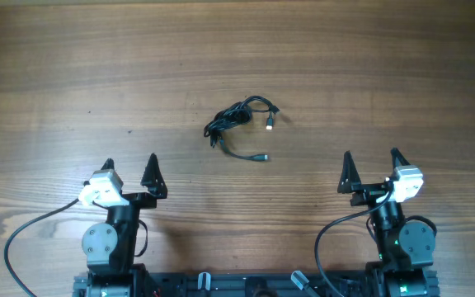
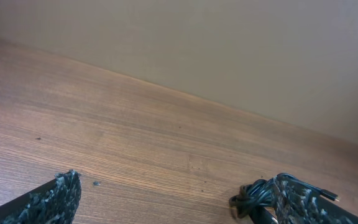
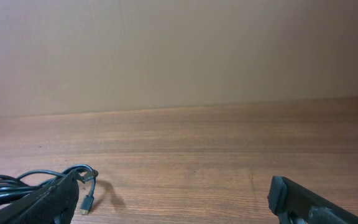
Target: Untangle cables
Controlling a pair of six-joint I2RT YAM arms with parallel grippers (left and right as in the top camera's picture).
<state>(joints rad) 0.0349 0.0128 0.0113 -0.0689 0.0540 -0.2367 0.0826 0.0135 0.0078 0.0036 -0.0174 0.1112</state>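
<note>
We're right at the start here: the cables (image 1: 239, 122) lie in one knotted black clump mid-way across the table (image 1: 56, 66), well apart from our left gripper (image 1: 130, 162) and right gripper (image 1: 371, 155), both spread wide and empty, so all the untangling is left.

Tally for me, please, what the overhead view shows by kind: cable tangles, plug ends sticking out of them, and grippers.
Cable tangle: 1 (the number of cords in it cannot be told)
Plug ends: 2
Grippers: 2, the left gripper and the right gripper, both open
Total: 5
</note>
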